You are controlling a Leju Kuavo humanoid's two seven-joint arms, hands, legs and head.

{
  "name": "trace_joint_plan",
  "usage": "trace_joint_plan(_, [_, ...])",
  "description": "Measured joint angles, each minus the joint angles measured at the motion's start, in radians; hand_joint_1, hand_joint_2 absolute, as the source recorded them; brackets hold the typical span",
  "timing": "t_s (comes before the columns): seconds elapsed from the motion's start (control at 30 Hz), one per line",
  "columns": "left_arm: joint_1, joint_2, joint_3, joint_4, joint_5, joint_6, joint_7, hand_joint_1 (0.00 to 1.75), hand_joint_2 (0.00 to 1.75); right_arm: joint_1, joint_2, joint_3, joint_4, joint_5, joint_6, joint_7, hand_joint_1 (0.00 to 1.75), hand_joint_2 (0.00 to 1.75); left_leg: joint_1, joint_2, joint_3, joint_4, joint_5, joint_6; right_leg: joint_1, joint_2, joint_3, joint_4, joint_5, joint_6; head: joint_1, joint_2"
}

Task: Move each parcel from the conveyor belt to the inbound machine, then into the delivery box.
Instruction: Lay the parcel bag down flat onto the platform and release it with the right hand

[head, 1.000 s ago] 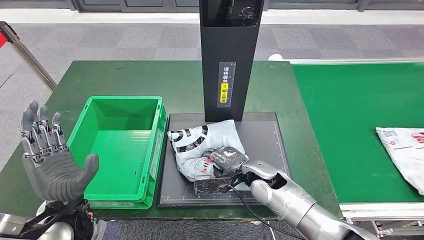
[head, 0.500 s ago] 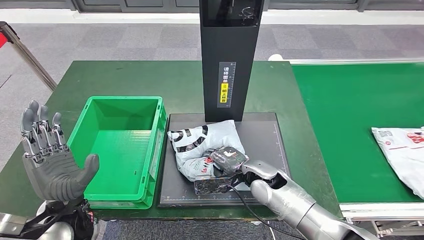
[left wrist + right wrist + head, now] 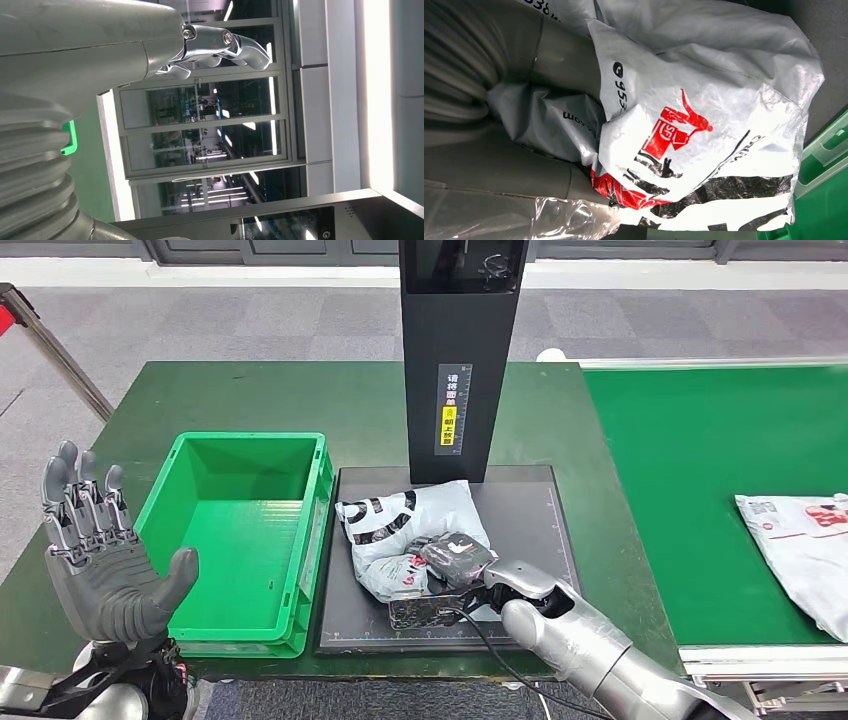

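The right robot hand (image 3: 455,565) is opening at the crumpled grey-and-white parcel (image 3: 405,530) lying on the inbound machine's black scan plate (image 3: 540,530); to finish well it should get a firm grip on it, lift clear of the plate and carry left over the near wall of the green delivery box (image 3: 300,540). The left robot hand (image 3: 100,560) stays raised and released beside the box. Since the earlier frame, the second parcel on the conveyor belt (image 3: 690,470) has slid closer (image 3: 800,550).

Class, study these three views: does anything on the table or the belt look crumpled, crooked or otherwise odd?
The white parcel on the black scanner plate is crumpled and bunched where the right hand touches it, not lying flat. A second parcel lies askew on the conveyor belt. The green box sits straight.
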Motion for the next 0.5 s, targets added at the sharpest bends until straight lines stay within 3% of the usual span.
trace_joint_plan(0.07, [0.000, 0.000, 0.000, 0.000, -0.002, 0.000, 0.000, 0.00, 1.75, 0.001, 0.000, -0.002, -0.005, -0.023, -0.011, -0.022, 0.00, 1.75, 0.000, 0.000, 0.000, 0.000, 0.000, 0.000, 0.000, 0.000, 0.000, 0.000, 0.001, 0.000, 0.000, 0.000])
trace_joint_plan(0.13, [0.005, 0.000, -0.001, -0.002, -0.011, 0.005, 0.000, 0.00, 1.75, 0.022, -0.008, -0.029, -0.081, -0.157, -0.050, -0.099, 0.00, 1.75, 0.000, -0.001, -0.001, 0.001, 0.001, 0.000, 0.000, -0.001, -0.001, 0.000, 0.001, 0.000, 0.001, 0.000])
trace_joint_plan(0.2, [0.014, -0.001, -0.004, -0.004, -0.020, 0.013, 0.000, 0.00, 1.75, 0.049, -0.018, -0.118, -0.221, -0.459, -0.083, -0.144, 0.00, 1.75, 0.000, -0.001, -0.005, 0.001, 0.001, 0.001, 0.000, -0.001, -0.005, 0.001, 0.002, 0.000, 0.002, 0.000])
trace_joint_plan(0.27, [0.019, -0.001, -0.010, -0.007, -0.023, 0.020, 0.000, 0.00, 1.75, 0.057, -0.018, -0.246, -0.330, -0.827, -0.089, -0.122, 0.00, 1.75, 0.000, 0.000, -0.007, 0.001, 0.001, 0.001, 0.000, 0.000, -0.007, 0.001, 0.003, 0.000, 0.001, 0.000])
trace_joint_plan(0.33, [0.020, -0.001, -0.016, -0.008, -0.024, 0.023, 0.000, 0.00, 1.75, 0.059, -0.015, -0.347, -0.398, -1.093, -0.088, -0.114, 0.00, 1.75, 0.000, -0.002, -0.007, 0.001, 0.001, 0.001, 0.000, -0.003, -0.006, 0.000, 0.003, 0.000, 0.002, 0.000])
trace_joint_plan(0.4, [0.021, -0.001, -0.018, -0.009, -0.024, 0.024, 0.000, 0.00, 1.75, 0.068, -0.015, -0.405, -0.442, -1.158, -0.087, -0.122, 0.00, 1.75, 0.000, -0.002, -0.007, 0.001, 0.001, 0.001, 0.000, -0.002, -0.006, 0.000, 0.003, 0.000, 0.002, 0.000])
trace_joint_plan(0.5, [0.021, -0.001, -0.021, -0.010, -0.024, 0.024, 0.000, 0.00, 1.75, 0.085, -0.014, -0.449, -0.483, -1.007, -0.085, -0.127, 0.00, 1.75, 0.000, 0.000, -0.007, 0.002, 0.001, 0.001, 0.000, 0.000, -0.007, 0.000, 0.003, 0.000, 0.002, 0.000])
